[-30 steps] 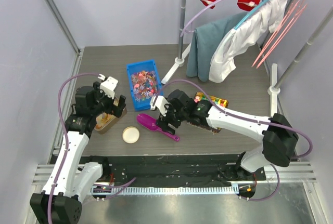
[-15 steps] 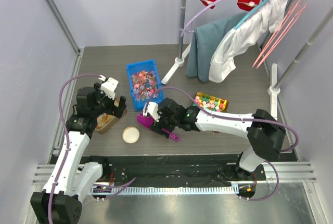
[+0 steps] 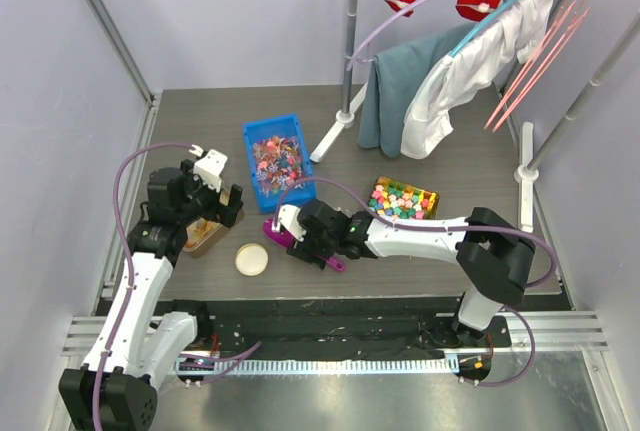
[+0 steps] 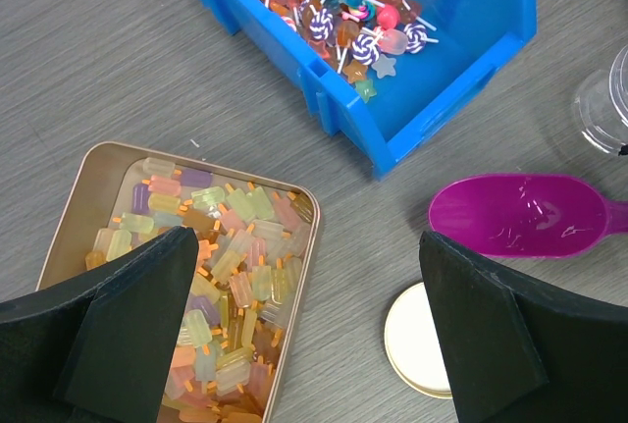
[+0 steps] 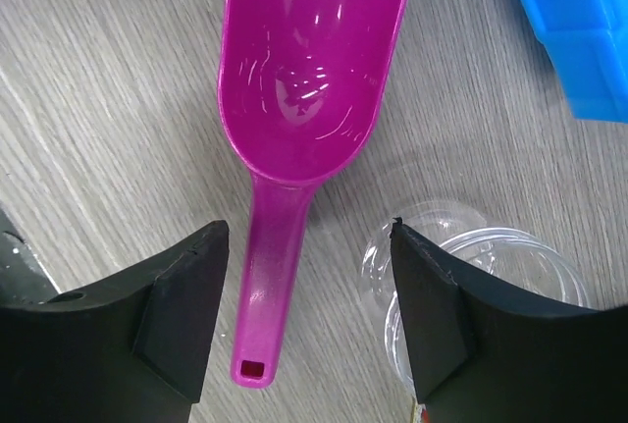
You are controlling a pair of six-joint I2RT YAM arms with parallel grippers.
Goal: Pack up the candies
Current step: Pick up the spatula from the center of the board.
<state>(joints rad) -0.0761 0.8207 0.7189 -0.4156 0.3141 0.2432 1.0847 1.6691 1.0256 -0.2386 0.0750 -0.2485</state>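
Note:
The candies (image 3: 276,158) are small red, pink and mixed sweets heaped in a blue bin (image 3: 252,136); the left wrist view shows them (image 4: 339,6) at its top. A magenta scoop (image 5: 304,79) lies empty on the table beside the bin. My right gripper (image 5: 306,320) is open and hangs over the scoop's handle (image 5: 270,276), which lies between the fingers, nearer the left one. In the top view this gripper (image 3: 306,243) covers the scoop's middle. My left gripper (image 4: 306,290) is open and empty above the edge of a metal tin (image 4: 69,197).
The tin holds pastel popsicle-shaped sweets (image 4: 211,266). A round cream lid (image 3: 251,258) lies near it. A clear plastic cup (image 5: 496,281) stands right of the scoop handle. A tray of colourful sweets (image 3: 403,199) sits to the right. A clothes rack (image 3: 450,71) stands at the back.
My right gripper has moved down over the magenta scoop, its arm uncovering the tray. The left arm has not moved.

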